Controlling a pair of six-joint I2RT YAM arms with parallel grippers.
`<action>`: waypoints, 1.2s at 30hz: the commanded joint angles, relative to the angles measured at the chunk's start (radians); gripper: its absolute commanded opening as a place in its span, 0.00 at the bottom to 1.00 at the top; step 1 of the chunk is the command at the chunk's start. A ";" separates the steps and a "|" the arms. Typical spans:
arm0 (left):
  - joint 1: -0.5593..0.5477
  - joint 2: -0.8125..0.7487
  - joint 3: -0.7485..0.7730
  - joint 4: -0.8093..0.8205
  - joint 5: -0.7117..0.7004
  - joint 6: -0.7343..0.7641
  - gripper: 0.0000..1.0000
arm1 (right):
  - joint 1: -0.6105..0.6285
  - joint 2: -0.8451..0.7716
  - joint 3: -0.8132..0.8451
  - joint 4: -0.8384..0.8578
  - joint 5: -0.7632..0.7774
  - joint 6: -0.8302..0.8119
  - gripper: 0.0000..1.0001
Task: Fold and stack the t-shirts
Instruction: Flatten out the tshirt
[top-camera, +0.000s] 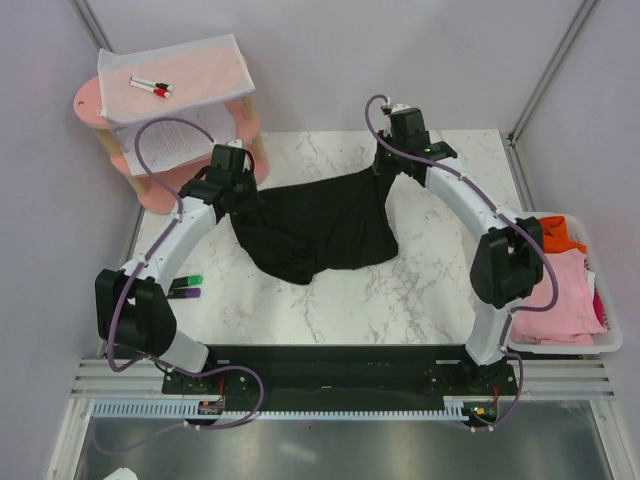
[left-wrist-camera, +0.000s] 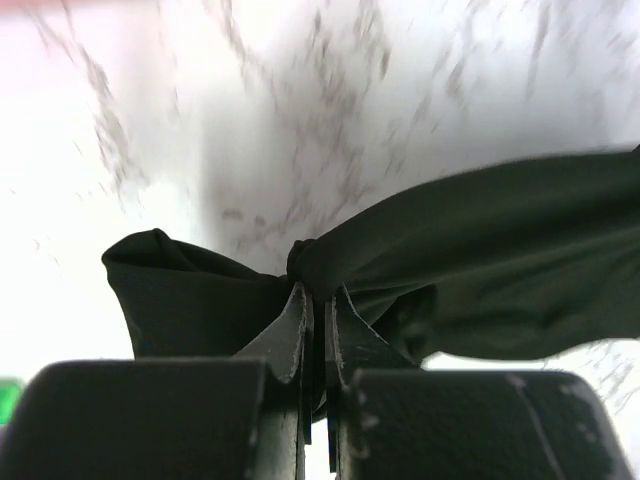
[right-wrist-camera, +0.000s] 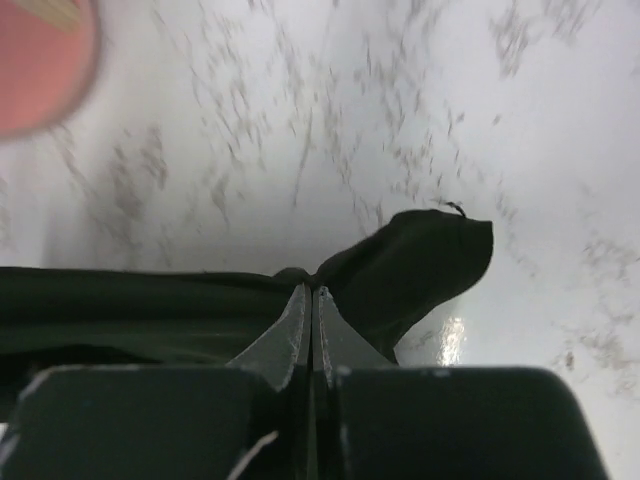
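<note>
Overhead, two white robot arms reach across a white marble table (top-camera: 400, 300) and meet at a black t-shirt (top-camera: 320, 225). The left gripper (left-wrist-camera: 315, 292) is clenched on a bunched fold at one far corner of the shirt. Its wrist camera shows the fingers pressed together with dark cloth pinched at their tips, a loose flap spilling to their left and a taut band of fabric running off to their right. The right gripper (right-wrist-camera: 310, 290) is likewise clamped tight on the opposite far corner, with cloth stretching away to its left and a short rounded flap poking out to its right. Between the two grippers the shirt's edge is drawn out in a line, while the rest of it sags in a crumpled mass back toward the arm bases. How much of it rests on the marble is unclear. Off to the right of the right gripper and nearer the bases, a white basket (top-camera: 600, 345) holds a pink t-shirt (top-camera: 565, 295) and an orange t-shirt (top-camera: 565, 232). Beyond and to the left of the left gripper stands a pink round-shelved stand (top-camera: 90, 100) with a pale rectangular tray (top-camera: 200, 60) on top carrying two markers (top-camera: 150, 87), and a printed paper sheet (top-camera: 175, 140) below. Behind the left gripper, beside its arm, a green marker (top-camera: 193, 280) and a purple marker (top-camera: 187, 293) lie on the table.
</note>
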 joint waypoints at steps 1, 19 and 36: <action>0.001 -0.076 0.135 -0.031 -0.110 0.069 0.02 | -0.003 -0.233 -0.034 0.177 0.092 0.025 0.00; -0.004 -0.300 -0.277 -0.023 0.019 -0.012 0.02 | 0.003 -0.793 -0.909 0.291 -0.064 0.340 0.00; -0.066 -0.282 -0.276 -0.071 -0.064 -0.049 1.00 | 0.147 -0.515 -0.664 0.184 0.203 0.191 0.98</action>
